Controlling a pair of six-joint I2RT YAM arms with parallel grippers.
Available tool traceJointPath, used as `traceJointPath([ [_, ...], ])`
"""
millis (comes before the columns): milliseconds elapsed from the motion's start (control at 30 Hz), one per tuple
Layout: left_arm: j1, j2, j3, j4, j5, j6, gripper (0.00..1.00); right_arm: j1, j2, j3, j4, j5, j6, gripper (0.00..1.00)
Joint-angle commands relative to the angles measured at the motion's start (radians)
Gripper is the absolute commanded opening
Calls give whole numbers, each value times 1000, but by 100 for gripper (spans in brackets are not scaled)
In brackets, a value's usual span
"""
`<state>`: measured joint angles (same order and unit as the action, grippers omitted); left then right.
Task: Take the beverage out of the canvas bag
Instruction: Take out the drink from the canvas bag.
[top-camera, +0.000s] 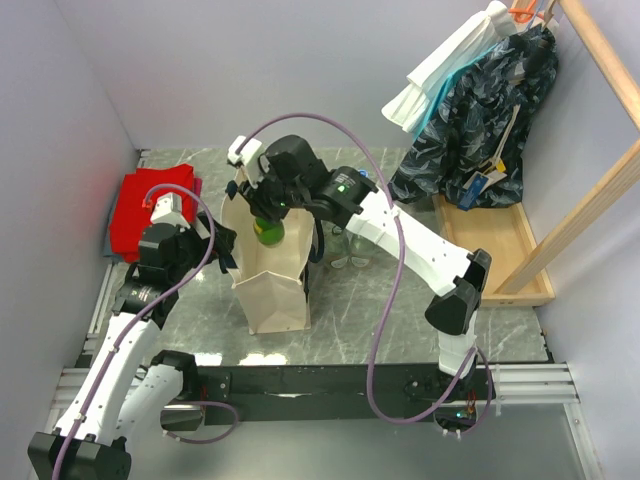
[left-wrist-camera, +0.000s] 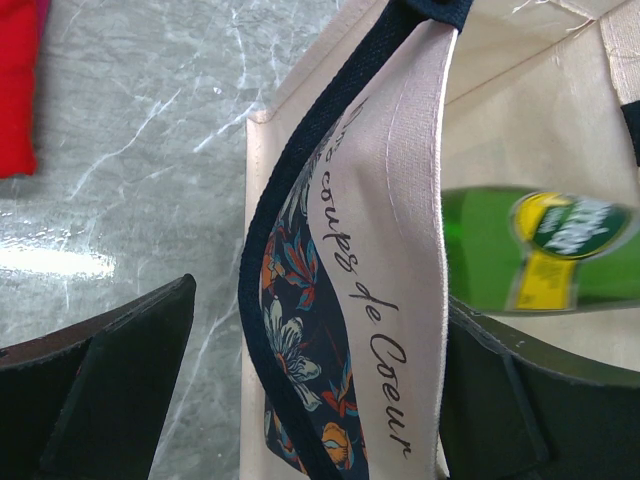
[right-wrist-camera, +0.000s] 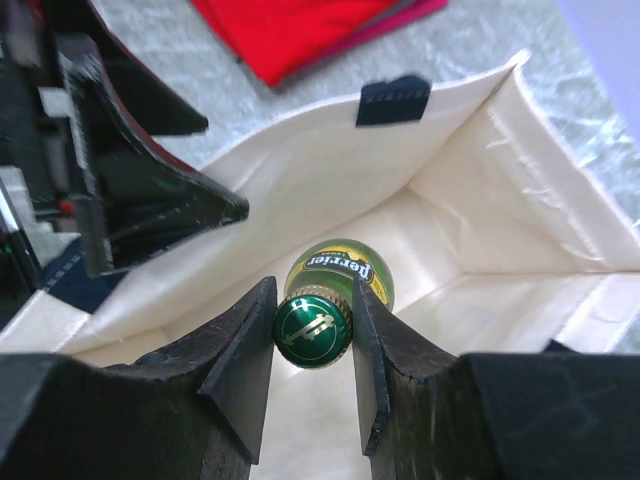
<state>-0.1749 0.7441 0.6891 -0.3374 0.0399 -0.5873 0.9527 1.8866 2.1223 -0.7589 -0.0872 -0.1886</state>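
The beige canvas bag (top-camera: 272, 290) stands upright mid-table with its mouth open. Inside it is the beverage, a green Perrier bottle (top-camera: 268, 233), upright with its label showing (left-wrist-camera: 560, 245). My right gripper (right-wrist-camera: 313, 335) reaches down into the bag's mouth and is shut on the bottle's green cap (right-wrist-camera: 313, 328); the bottle's body hangs below over the bag's pale floor (right-wrist-camera: 480, 290). My left gripper (left-wrist-camera: 315, 390) is open and straddles the bag's left wall (left-wrist-camera: 400, 200) and navy strap (left-wrist-camera: 300, 200). One finger is inside the bag, the other outside, with a gap to the strap.
A red folded cloth (top-camera: 150, 210) lies at the back left. Clear glass bottles (top-camera: 345, 245) stand just right of the bag. A wooden rack base (top-camera: 500, 245) with hanging clothes (top-camera: 480, 120) fills the back right corner.
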Motion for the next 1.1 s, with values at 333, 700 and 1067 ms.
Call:
traceJointPath([
  [333, -5, 5, 21, 29, 14, 17, 96, -8, -133, 97, 105, 40, 0, 0],
  [700, -5, 3, 20, 28, 12, 14, 96, -6, -190, 87, 150, 73, -14, 0],
  [1067, -5, 4, 20, 29, 15, 17, 96, -3, -254, 57, 233, 122, -41, 0],
])
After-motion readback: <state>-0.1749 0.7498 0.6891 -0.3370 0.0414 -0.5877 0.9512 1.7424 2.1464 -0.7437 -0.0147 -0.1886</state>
